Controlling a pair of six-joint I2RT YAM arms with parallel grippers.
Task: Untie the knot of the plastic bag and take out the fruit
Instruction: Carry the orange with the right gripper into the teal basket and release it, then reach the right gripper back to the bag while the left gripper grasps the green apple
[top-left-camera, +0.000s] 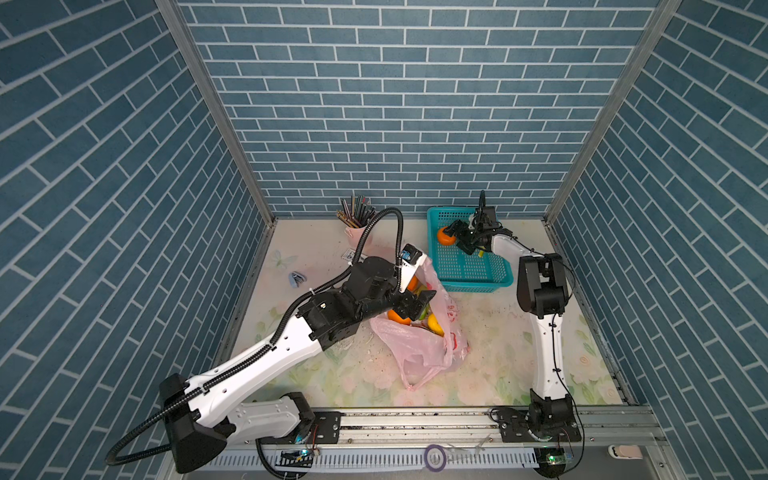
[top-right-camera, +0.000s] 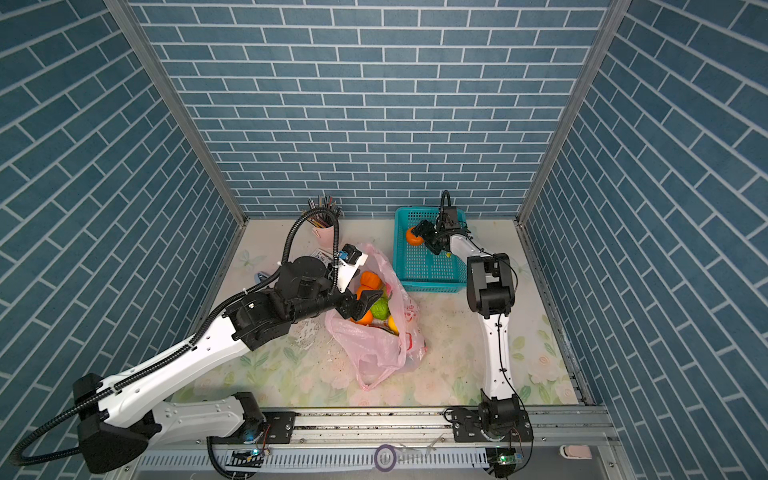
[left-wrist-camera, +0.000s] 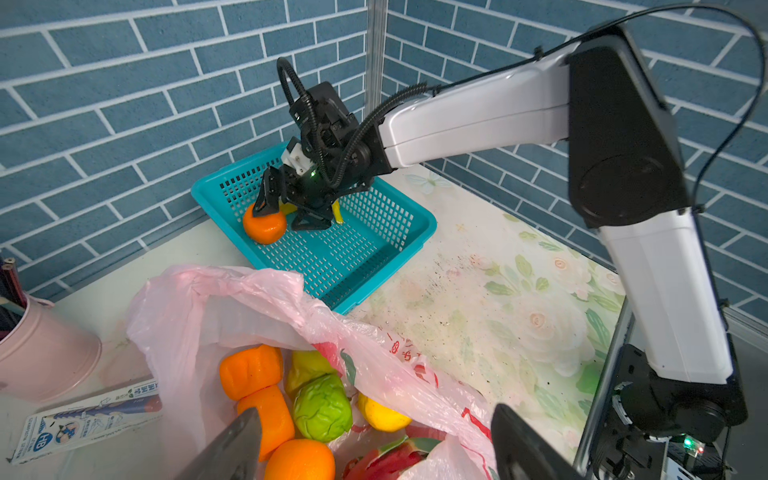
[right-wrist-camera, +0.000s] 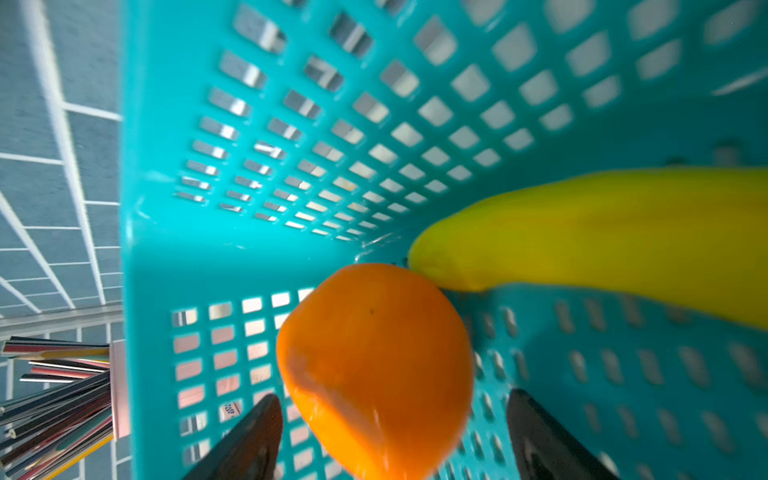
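Plastic bag (top-left-camera: 415, 353): pink, translucent film, slumped mid-surface with its mouth gaping. You see no knot, so the untying looks done. Left claw (left-wrist-camera: 374, 446) hangs over that mouth with its jaws spread wide, holding nothing. Beneath it the fruit (top-right-camera: 379, 309) lies heaped inside the bag: oranges (left-wrist-camera: 251, 370), a green fruit (left-wrist-camera: 322, 407), a lemon (left-wrist-camera: 382, 415) and a dragon fruit (left-wrist-camera: 390, 461) partly under a fold of film.

Judge the film as light, limp and slippery. It likely drags along if you pinch it together with a piece. The fruit appears firm, smooth and rounded, so it may roll or squirt out of a shallow grip. Take each piece across its widest middle, topmost first, clear of the film.

Further right, the teal basket (top-left-camera: 478, 284) holds a banana (right-wrist-camera: 602, 232) and a lone orange (right-wrist-camera: 374, 365). Right claw (right-wrist-camera: 395, 440) sits low in the basket, jaws parted on either side of that orange with a gap showing, so it grips nothing.
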